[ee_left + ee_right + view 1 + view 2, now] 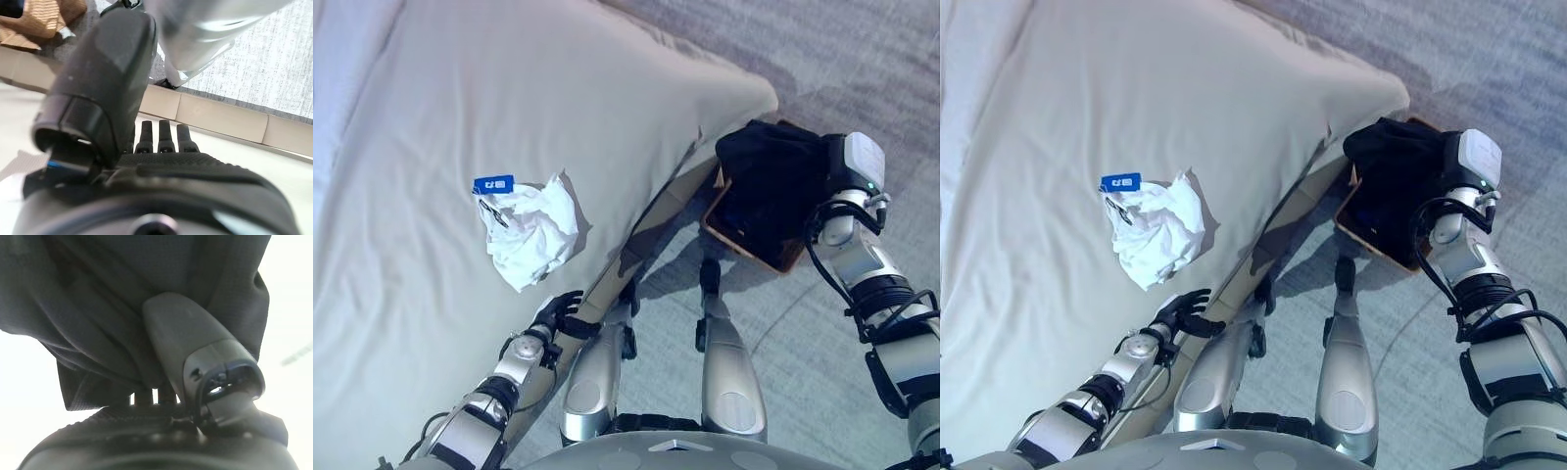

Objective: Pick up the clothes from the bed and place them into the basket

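1. The bed wears a plain pale cream cover, with no pattern on it.
2. The crumpled garment lying near the bed's right edge is white, and it carries a bright blue tag with white marks.
3. The garment over the basket is solid black.
4. The basket is woven and tan brown.
5. The floor is grey carpet with a faint mottled, streaked texture.

Bedroom, home or hotel type: large bed with a plain pale sheet, grey carpet floor, woven brown basket beside the bed, crumpled white garment on the sheet.
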### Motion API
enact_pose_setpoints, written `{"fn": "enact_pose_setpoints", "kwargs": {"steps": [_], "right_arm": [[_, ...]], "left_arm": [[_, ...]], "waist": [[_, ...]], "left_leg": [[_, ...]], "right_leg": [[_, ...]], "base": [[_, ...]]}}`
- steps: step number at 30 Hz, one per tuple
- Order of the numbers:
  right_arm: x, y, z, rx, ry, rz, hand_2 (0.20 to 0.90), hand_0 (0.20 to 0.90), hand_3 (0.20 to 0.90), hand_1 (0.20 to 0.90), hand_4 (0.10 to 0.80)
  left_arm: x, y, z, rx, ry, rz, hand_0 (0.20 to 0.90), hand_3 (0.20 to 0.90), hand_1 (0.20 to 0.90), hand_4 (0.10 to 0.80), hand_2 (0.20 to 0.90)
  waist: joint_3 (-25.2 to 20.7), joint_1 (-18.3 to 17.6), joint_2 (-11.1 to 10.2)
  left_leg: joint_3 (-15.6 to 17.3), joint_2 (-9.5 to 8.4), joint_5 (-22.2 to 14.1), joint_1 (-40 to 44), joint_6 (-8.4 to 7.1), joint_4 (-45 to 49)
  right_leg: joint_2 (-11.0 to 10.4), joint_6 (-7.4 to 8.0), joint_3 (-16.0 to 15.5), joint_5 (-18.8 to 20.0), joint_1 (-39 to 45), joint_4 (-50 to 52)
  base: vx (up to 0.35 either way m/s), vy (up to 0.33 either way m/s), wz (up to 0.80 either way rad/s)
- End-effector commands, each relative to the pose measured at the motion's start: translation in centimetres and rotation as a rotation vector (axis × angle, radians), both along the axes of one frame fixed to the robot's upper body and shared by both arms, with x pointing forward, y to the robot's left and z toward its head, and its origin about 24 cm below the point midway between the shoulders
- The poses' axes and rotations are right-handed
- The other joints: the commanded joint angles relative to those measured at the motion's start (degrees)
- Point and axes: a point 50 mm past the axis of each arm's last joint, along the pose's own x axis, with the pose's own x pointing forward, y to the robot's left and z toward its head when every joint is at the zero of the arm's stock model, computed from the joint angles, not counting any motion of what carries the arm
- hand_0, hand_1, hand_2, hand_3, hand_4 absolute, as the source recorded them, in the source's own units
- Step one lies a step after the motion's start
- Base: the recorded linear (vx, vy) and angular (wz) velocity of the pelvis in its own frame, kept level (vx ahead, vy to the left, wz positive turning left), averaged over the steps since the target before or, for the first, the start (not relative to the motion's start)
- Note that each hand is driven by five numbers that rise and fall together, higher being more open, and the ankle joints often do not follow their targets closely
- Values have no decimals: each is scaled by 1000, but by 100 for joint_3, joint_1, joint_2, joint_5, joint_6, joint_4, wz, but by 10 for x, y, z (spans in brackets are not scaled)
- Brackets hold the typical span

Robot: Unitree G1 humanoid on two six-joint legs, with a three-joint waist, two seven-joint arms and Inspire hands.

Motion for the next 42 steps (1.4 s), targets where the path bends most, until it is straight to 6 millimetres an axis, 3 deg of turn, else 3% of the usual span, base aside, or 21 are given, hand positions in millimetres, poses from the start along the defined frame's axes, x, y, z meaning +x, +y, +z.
{"fn": "enact_pose_setpoints", "kwargs": {"steps": [1, 7, 8, 9, 15, 22, 28, 32, 37, 42], "right_arm": [[17, 0, 97, -47, -370, -46, 300, 300, 200, 300, 100], [15, -14, 98, -39, -378, -176, 300, 300, 200, 300, 100], [15, -18, 99, -26, -384, -202, 493, 493, 425, 493, 325], [15, -21, 103, -18, -388, -222, 900, 900, 900, 900, 800], [16, -28, 130, -91, -370, -280, 900, 900, 900, 900, 800], [13, -44, 124, -97, -208, -284, 900, 900, 900, 900, 800], [10, -26, 107, 53, -334, -153, 900, 900, 900, 900, 800], [-13, -26, 91, 116, -426, -91, 900, 900, 900, 900, 800], [-34, -16, 94, 89, -497, -12, 900, 900, 900, 900, 800], [-43, 2, 92, 77, -461, 125, 900, 900, 900, 900, 800]], "left_arm": [[1, 5, 7, 5, -67, 10, 900, 900, 900, 800, 900], [8, -3, 16, -3, -128, -15, 900, 900, 900, 800, 900], [9, -5, 17, 0, -132, -27, 900, 900, 900, 800, 900], [9, -6, 18, 4, -138, -40, 900, 900, 900, 800, 900], [7, -6, 19, 4, -146, -55, 900, 900, 900, 800, 900], [9, 8, 24, 28, -137, -46, 900, 900, 900, 800, 900], [5, 25, 21, 62, -97, -13, 900, 900, 900, 800, 900], [-3, 40, 16, 75, -58, 40, 900, 900, 900, 800, 900], [-7, 46, 12, 75, -25, 72, 900, 900, 900, 800, 900], [-23, 52, 0, 92, 47, 106, 900, 900, 900, 800, 900]], "waist": [[-39, -86, 58], [-39, 51, 248], [-39, 90, 283], [-39, 130, 310], [-39, 281, 420], [-39, 341, 266], [-39, 180, -179], [-39, -45, -575], [-44, -197, -856], [-537, -206, -1169]], "left_leg": [[-620, -276, -613, -788, 87, 1173], [-613, -382, -632, -1717, 168, 1602], [-612, -390, -595, -1831, 179, 1577], [-605, -389, -550, -1927, 187, 1540], [-667, -409, -302, -2140, 174, 1222], [-784, -392, -251, -2053, 197, 1061], [-717, -285, -321, -1504, 195, 790], [-569, -204, -468, -772, 197, 618], [-429, -214, -657, -108, 229, 596], [-305, -282, -936, 424, 305, 622]], "right_leg": [[-34, -217, -317, -560, -283, 576], [-108, -250, -308, -742, -1276, 1278], [-103, -247, -320, -741, -1393, 1298], [-105, -241, -340, -729, -1497, 1304], [5, -216, -347, -669, -1769, 1264], [58, -195, -376, -572, -1678, 1118], [150, -112, -362, -400, -1139, 710], [198, -13, -343, -309, -415, 378], [153, 85, -261, -177, 288, 41], [43, 183, -204, -55, 937, -352]], "base": [[-41, -10, -5], [-8, -41, 9], [1, -91, 4], [-9, -76, 4], [1, -17, 7], [26, -28, 13], [58, 13, 10], [94, 87, -1], [88, 104, -12], [143, 133, -20]]}}
